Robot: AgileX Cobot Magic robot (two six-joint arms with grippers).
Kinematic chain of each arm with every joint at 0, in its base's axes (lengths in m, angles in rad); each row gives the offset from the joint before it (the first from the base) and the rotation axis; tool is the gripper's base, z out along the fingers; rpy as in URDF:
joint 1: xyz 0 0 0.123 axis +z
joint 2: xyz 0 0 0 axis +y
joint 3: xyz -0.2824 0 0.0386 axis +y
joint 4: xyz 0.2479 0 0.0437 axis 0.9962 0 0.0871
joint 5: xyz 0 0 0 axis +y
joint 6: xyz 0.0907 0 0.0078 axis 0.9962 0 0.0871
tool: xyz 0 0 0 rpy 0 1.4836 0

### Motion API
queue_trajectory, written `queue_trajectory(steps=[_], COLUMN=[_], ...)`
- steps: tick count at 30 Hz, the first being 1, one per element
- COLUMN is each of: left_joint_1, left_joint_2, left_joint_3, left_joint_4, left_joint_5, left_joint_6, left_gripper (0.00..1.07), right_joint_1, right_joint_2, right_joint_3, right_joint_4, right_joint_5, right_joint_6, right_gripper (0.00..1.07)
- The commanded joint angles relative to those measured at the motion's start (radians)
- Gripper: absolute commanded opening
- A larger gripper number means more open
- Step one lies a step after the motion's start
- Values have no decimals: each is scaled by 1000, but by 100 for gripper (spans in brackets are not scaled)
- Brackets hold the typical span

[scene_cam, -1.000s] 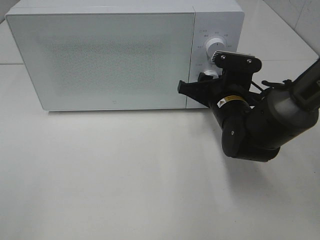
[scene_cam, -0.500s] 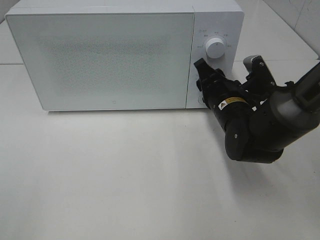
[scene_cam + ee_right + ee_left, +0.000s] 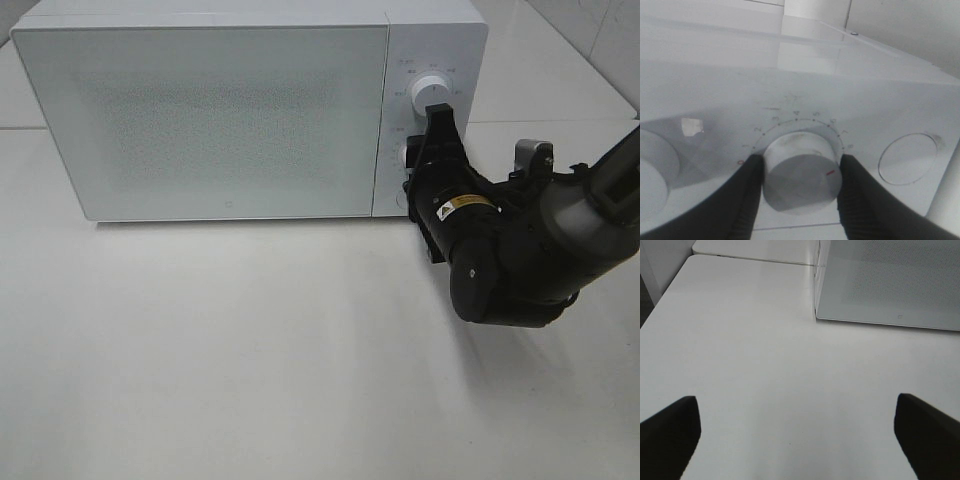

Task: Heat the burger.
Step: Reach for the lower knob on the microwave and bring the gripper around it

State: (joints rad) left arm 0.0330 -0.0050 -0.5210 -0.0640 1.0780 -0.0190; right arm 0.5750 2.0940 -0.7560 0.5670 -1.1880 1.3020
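At the microwave point(image 3: 200, 110) panel, high view: right gripper point(image 3: 424, 152) is on the lower knob point(image 3: 410, 157). Door point(image 3: 200, 120) shut and frosted, so I can't tell where the burger is or how it looks.
Left wrist: left gripper point(image 3: 797, 440) spread wide over the table point(image 3: 765, 365).
Right wrist: fingers point(image 3: 751, 187) pinch the lower knob on both sides.

White microwave point(image 3: 430, 40), grey dotted door point(image 3: 200, 110); white knob point(image 3: 800, 172), red mark point(image 3: 830, 173); black right hand point(image 3: 421, 156).
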Motion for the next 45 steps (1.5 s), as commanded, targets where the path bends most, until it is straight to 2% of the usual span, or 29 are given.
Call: queue_trajectory(steps=[1,13,37,45], left_joint_1=[3,3,3,3], left_joint_2=[-18,-18,-18,-18], left_joint_3=[3,3,3,3], left_joint_4=[-9,-9,-9,-9], left_joint_5=[-9,-9,-9,-9], left_joint_6=[2,2,2,2], left_gripper=[98,98,98,98], right_joint_1=[7,7,7,7], right_joint_2=[-11,-11,-11,-11], right_joint_3=[-44,-44,-44,-44], right_joint_4=[-153,-113,-105,-1], right_joint_5=[-211,-211,-211,-211], right_joint_6=[117,286,206,123], right_gripper=[3,3,7,10])
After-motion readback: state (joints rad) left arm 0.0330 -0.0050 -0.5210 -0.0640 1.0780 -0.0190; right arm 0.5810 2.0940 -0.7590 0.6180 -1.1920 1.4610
